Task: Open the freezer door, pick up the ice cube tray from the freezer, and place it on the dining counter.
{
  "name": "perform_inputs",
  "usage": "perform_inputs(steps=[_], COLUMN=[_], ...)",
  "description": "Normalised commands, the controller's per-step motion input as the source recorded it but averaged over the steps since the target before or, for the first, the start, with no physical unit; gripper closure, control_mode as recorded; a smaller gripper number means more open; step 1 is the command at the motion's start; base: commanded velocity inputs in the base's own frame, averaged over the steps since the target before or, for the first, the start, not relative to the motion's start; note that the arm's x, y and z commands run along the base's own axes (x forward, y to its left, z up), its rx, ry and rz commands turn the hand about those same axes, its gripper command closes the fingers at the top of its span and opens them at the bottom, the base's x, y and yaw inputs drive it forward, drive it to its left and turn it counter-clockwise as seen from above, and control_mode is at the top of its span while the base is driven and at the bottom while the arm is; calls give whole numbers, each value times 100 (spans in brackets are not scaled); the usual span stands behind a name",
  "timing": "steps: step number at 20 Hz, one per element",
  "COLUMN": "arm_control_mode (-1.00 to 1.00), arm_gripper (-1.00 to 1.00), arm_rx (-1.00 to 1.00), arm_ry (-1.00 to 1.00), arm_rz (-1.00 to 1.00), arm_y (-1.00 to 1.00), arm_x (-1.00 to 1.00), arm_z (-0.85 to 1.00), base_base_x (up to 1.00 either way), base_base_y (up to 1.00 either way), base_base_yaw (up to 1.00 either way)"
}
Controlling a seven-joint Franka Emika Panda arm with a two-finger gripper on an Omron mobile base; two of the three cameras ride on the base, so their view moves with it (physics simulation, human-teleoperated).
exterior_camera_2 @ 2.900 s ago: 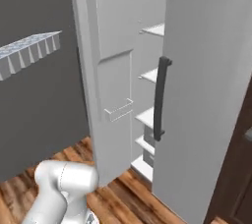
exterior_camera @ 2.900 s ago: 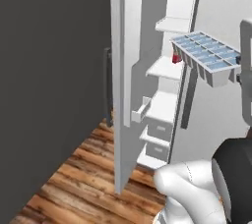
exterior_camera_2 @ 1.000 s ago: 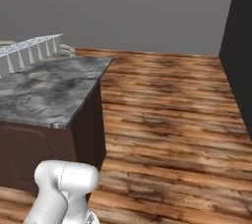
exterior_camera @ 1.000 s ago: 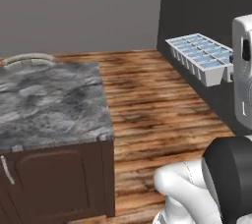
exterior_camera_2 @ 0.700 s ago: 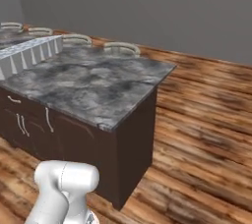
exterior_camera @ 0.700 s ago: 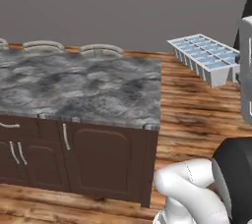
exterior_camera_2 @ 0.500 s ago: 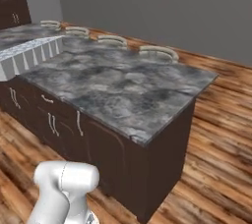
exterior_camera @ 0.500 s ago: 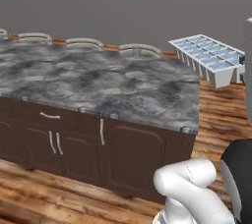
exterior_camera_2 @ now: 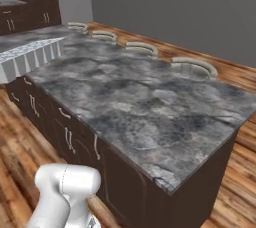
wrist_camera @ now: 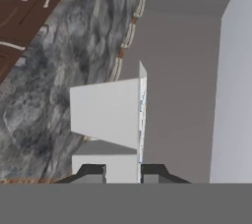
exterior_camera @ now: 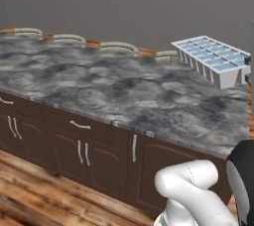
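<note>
My hand view shows the end effector clamped on the near end of the ice cube tray, while the left base view shows its blue cubes as it hangs above the worktop of the dining counter. Since half a second ago the base has swung, so the counter now spans both base views.

both base views look forward and down across the dining counter; hand view faces sideways.
</note>
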Motion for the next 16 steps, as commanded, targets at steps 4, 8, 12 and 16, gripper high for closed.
perform_inputs(steps=[4, 8, 12, 16], arm_control_mode=[100, 100, -100, -100], arm_gripper=[100, 100, 100, 100], arm_rx=[0, 0, 4, 10], arm_ry=[0, 0, 0, 0], arm_rz=[0, 0, 2, 5], arm_y=[0, 0, -16, -36], arm_x=[0, 0, 46, 98], arm_z=[0, 0, -1, -2], base_base_x=[75, 79, 46, 0], base_base_y=[-19, -21, -13, 0], base_base_yaw=[1, 2, 1, 0])
